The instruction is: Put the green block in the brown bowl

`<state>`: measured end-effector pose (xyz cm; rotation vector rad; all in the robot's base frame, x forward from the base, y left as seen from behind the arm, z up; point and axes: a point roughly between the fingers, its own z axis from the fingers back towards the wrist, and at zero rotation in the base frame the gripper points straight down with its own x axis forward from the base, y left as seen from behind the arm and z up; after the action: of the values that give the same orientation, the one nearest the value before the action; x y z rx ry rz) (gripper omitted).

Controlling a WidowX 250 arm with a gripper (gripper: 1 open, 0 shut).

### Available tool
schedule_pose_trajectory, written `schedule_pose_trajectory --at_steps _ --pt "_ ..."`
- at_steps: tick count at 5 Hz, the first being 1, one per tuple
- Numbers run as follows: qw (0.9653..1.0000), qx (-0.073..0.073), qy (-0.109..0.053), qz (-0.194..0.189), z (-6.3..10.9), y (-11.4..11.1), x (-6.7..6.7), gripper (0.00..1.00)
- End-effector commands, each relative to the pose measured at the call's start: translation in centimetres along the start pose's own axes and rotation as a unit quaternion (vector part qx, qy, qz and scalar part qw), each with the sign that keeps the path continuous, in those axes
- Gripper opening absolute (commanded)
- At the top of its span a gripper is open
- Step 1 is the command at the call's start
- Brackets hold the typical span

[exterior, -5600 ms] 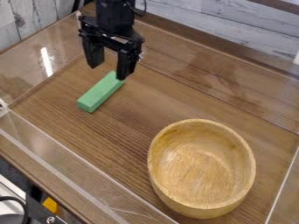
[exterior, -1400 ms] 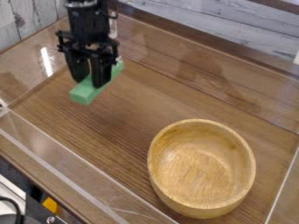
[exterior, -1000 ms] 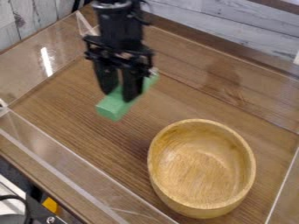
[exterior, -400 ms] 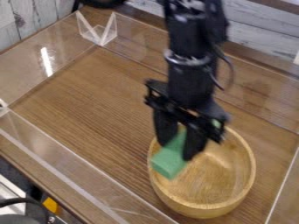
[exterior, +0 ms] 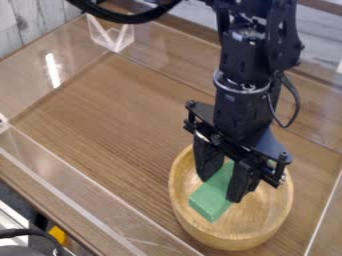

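Note:
The green block (exterior: 214, 196) hangs between the black fingers of my gripper (exterior: 230, 180), which is shut on it. Block and gripper are over the inside of the brown bowl (exterior: 185, 222), the block's lower end close above the bowl's floor; whether it touches the wood I cannot tell. The bowl sits at the front right of the wooden table, and the arm hides most of its far rim. The gripper points straight down.
Low clear plastic walls (exterior: 80, 205) border the wooden table along the front and left. A small clear stand (exterior: 112, 34) sits at the back left. Bare wood (exterior: 107, 110) stretches left of the bowl.
The gripper has carried the green block from the table's left side to the right and toward the front, ending over the bowl's inside. Before that, it closed on the block.

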<state>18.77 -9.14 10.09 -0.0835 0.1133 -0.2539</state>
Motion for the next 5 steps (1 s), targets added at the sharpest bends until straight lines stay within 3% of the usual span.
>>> schedule_pose_trajectory --at_steps 1,4,5 --pt "0.9995 0.003 -0.029 -0.008 0.87 -0.08 0.28 0.0" --pt "0.998 0.009 -0.06 -0.016 1.41 0.0 0.42 0.0" --pt "0.9982 0.007 -0.058 -0.011 1.08 0.0 0.48 0.0"
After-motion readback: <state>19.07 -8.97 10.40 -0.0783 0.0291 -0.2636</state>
